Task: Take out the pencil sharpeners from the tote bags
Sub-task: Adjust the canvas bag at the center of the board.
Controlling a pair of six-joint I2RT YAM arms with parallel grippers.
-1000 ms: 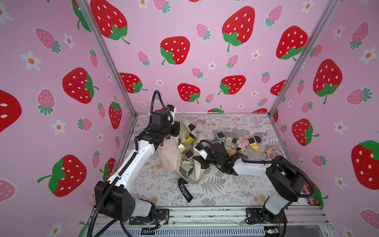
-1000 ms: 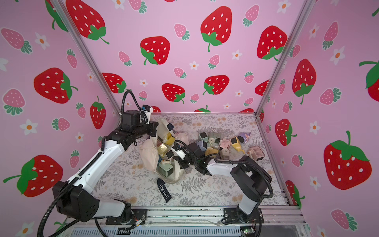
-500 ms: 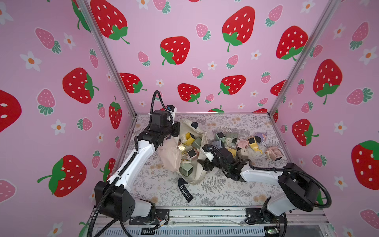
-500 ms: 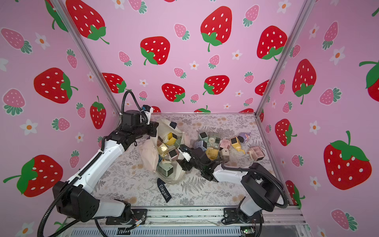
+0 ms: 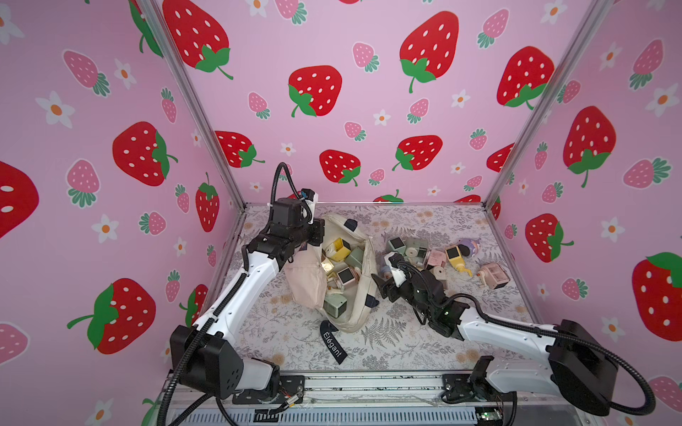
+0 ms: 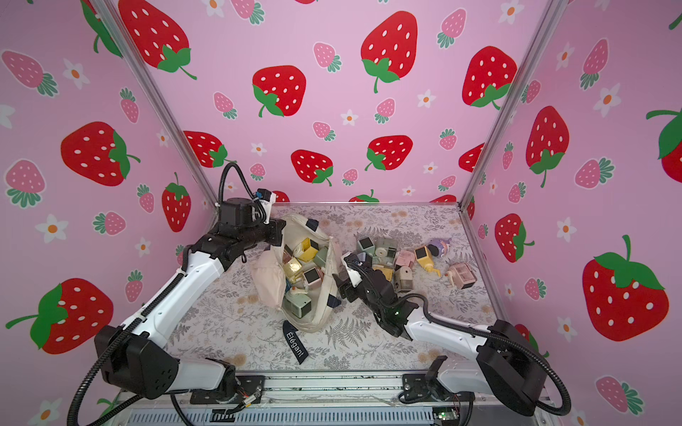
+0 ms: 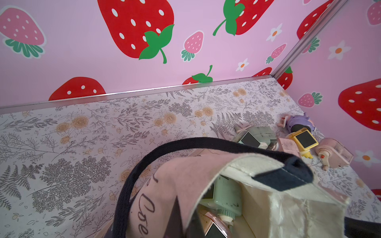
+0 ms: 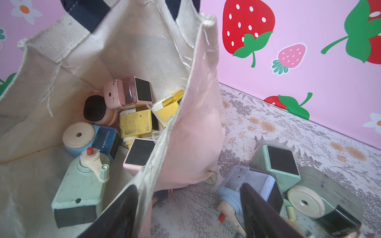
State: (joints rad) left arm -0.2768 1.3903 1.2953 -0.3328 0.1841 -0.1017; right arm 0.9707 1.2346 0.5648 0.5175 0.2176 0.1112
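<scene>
Between picks: my left gripper (image 5: pixel 318 236) is clamped on the tote bag's (image 5: pixel 367 273) far rim, right gripper (image 8: pixel 187 188) wide and empty beside it. Pencil sharpeners (image 8: pixel 136 121) sit inside; next I'd reach for the near green one (image 5: pixel 334 306)

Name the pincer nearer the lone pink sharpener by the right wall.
Right. The right pincer is open beside the tote bag, across the sharpener pile from the pink sharpener; the left pincer is shut on the bag's far rim, farther off.

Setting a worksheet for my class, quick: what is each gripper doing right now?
Left gripper: shut, apparently pinching the tote bag at its far rim.
Right gripper: open, holding nothing, beside the tote bag.
</scene>
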